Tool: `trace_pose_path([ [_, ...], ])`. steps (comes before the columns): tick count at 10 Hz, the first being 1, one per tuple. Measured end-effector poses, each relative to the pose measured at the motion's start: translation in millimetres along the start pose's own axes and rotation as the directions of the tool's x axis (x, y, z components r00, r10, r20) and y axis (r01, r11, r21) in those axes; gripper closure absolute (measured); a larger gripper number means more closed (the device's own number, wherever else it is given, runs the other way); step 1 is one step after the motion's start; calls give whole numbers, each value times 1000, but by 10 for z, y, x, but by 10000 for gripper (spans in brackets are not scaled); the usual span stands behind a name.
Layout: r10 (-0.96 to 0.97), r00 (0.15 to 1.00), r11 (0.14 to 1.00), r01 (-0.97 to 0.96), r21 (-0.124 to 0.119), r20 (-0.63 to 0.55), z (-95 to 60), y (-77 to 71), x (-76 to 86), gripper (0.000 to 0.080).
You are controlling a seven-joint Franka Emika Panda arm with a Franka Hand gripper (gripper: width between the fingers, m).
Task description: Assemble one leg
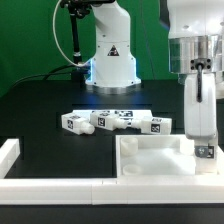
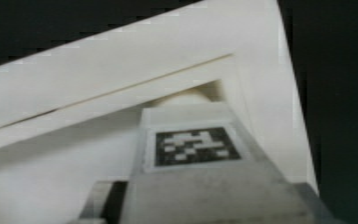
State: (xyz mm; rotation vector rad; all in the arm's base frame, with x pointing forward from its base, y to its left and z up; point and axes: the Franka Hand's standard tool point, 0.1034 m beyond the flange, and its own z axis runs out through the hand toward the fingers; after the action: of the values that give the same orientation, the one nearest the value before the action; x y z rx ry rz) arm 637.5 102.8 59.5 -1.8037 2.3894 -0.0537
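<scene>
The black table carried everything, and the large white square panel with its raised rim lay at the exterior view's lower right, with the long white border rail running along the front edge. On the table behind the panel, several small loose legs lay on their sides in a row, well apart from the arm.

The gripper stood upright over the far right part of the panel, and a leg was between its fingers, with its long axis vertical. In the wrist view the same leg showed its tag sticker, and its far end pointed straight down toward the inner corner of the panel, where the two rim walls meet. The jaws were closed on this leg, I judged, and it was upright at the panel's corner.

So the relation that mattered was this: the leg was directly below the jaws and in line with them, and the panel corner lay below the leg. I could not tell if the leg's lower end already touched the panel floor or was just above it. The coming move probably was to open the jaws if it touched, or a straight descent first if it did not, keeping the leg upright.
</scene>
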Motion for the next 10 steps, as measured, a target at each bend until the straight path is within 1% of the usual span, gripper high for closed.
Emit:
trace_pose_path([
  [1,-26,1000,1000,26,-1,0,5,3,0,438],
  [2,-132,991,991,132,-6,-6,9,8,9,299],
  [3,-318,948,948,318,-9,-6,7,8,4,299],
  [4,-492,871,871,492,-2,-3,5,10,-35,194],
  [5,-618,786,786,618,-3,5,6,43,-89,194],
  [6,-662,749,749,663,-3,10,8,67,-124,159],
  [7,-677,736,736,677,-4,8,12,55,-92,151],
  [9,-790,612,612,790,-4,6,12,46,-75,151],
  [10,-889,458,458,889,-14,-3,5,29,-60,151],
])
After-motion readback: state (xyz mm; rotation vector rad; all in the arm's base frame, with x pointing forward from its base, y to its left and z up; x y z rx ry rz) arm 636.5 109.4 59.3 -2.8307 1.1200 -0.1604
